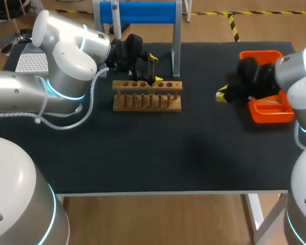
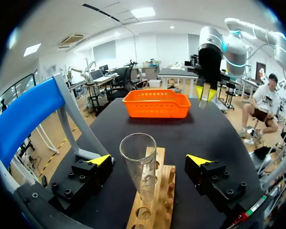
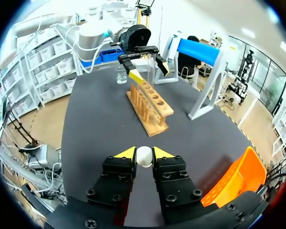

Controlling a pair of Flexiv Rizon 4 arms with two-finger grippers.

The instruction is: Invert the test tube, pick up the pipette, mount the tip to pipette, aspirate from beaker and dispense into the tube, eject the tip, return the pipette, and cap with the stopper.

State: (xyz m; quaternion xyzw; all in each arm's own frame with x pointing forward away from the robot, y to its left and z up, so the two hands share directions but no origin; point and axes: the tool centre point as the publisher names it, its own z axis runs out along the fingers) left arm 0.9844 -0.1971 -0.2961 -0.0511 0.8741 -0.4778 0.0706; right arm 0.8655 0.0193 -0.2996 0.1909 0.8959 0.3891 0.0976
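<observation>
1. Two arms are reaching over the black table [image 1: 158, 153] in the head view. The left gripper [image 1: 153, 69] is hovering at the light wooden tube rack [image 1: 147, 95], and the right gripper [image 1: 222, 95] is hanging just beside the orange plastic basket [image 1: 269, 113].
2. Seen from the left wrist, the left jaws are standing wide. The clear glass test tube [image 2: 139, 162] is standing mouth-up in the rack between them, touching neither finger.
3. Seen from the right wrist, the right jaws are pinching the small white round stopper [image 3: 144, 156] from both sides above the table. A small clear glass beaker [image 3: 121, 74] is sitting near the rack's far end.
</observation>
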